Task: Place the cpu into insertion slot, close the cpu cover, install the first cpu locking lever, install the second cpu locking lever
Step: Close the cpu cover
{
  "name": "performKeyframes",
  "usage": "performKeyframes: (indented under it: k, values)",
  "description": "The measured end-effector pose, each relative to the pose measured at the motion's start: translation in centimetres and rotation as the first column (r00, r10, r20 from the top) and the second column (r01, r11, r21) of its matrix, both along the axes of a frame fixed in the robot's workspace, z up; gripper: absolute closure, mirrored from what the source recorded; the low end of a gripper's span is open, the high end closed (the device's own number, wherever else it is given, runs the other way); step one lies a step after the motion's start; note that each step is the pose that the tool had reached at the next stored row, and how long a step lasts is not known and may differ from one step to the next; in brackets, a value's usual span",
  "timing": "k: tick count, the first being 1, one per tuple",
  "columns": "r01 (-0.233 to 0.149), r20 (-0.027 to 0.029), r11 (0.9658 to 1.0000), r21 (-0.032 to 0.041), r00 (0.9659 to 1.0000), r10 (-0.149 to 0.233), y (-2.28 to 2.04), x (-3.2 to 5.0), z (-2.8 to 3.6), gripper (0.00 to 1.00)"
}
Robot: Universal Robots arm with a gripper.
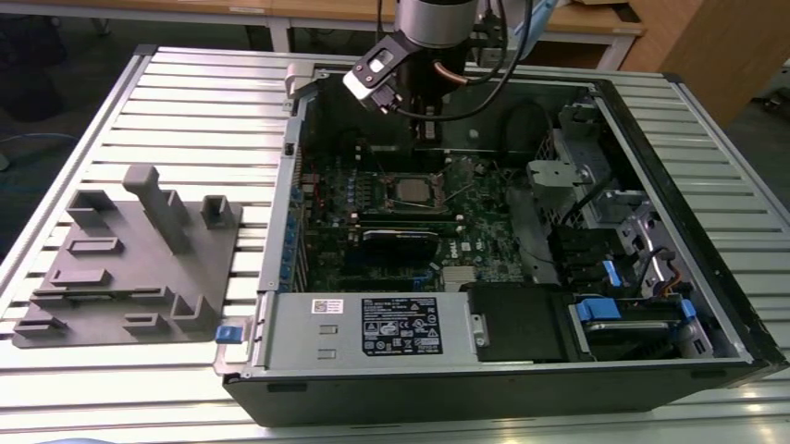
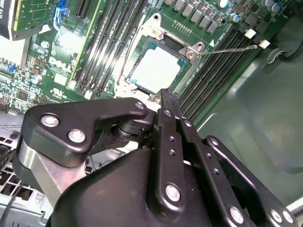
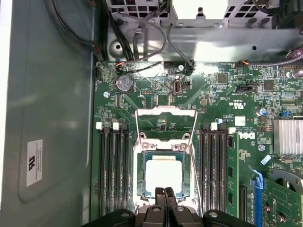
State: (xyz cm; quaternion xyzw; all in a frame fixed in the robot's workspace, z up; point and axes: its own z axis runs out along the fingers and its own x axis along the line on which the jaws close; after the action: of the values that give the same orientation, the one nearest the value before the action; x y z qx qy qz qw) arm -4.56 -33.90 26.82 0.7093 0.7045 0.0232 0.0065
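Black end effector (image 3: 165, 192) (image 2: 167, 95) in both wrist views, fingertips pressed together with nothing between them, so closed and empty. Tips sit over one edge of the insertion slot (image 3: 140, 172); can't tell if they touch it. cpu (image 3: 163, 173) (image 2: 155, 70) (image 1: 410, 189) lies seated in the insertion slot, pale metal top up and square to the slot. cpu cover (image 3: 163, 145) is the silver frame at the slot's edge away from the fingertips; can't tell if it lies flat or is tilted up. Thin wire lever (image 2: 232, 47) juts out sideways from a slot corner, not latched. Black memory slots (image 3: 112, 165) run along both sides of the insertion slot. Coin cell (image 3: 124, 83) sits beyond the slot, past the cover side. Finned heatsink (image 3: 288, 137) is well apart from the slot on the green motherboard (image 3: 227, 94). Exterior view: the arm (image 1: 438, 23) hangs above the slot inside the open computer case (image 1: 494, 384). Grey fixture (image 1: 136, 259) lies well apart from the slot, outside the case on the slatted worktop (image 1: 198, 102), at the exterior view's left.
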Motion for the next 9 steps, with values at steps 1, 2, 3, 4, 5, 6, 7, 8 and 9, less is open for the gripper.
performKeyframes:
  k: [1,2,3,4,5,6,7,8,9]
  values:
    - [0.000,0.0000,1.0000,0.0000,1.0000,0.000,0.00,0.00,0.00,0.89]
    - [0.000,0.0000,1.0000,0.0001,1.0000,0.000,0.00,0.00,0.00,0.89]
    - [0.000,-0.0001,1.0000,0.0003,1.0000,0.000,0.00,0.00,0.01,0.89]
    - [0.000,-0.0001,1.0000,0.0009,1.0000,0.000,0.00,0.00,0.01,0.89]
    - [0.000,-0.0001,1.0000,0.0009,1.0000,0.000,0.00,0.00,0.01,0.89]
    - [0.000,0.0000,1.0000,0.0010,1.0000,0.000,0.00,0.00,0.02,0.89]
    - [0.000,-0.0002,1.0000,0.0008,1.0000,0.000,-0.01,0.00,0.06,0.89]
    - [0.000,-0.0002,1.0000,0.0007,1.0000,0.000,-0.01,0.00,0.11,0.89]
    - [0.000,-0.0002,1.0000,0.0008,1.0000,0.000,0.00,0.00,0.16,0.89]
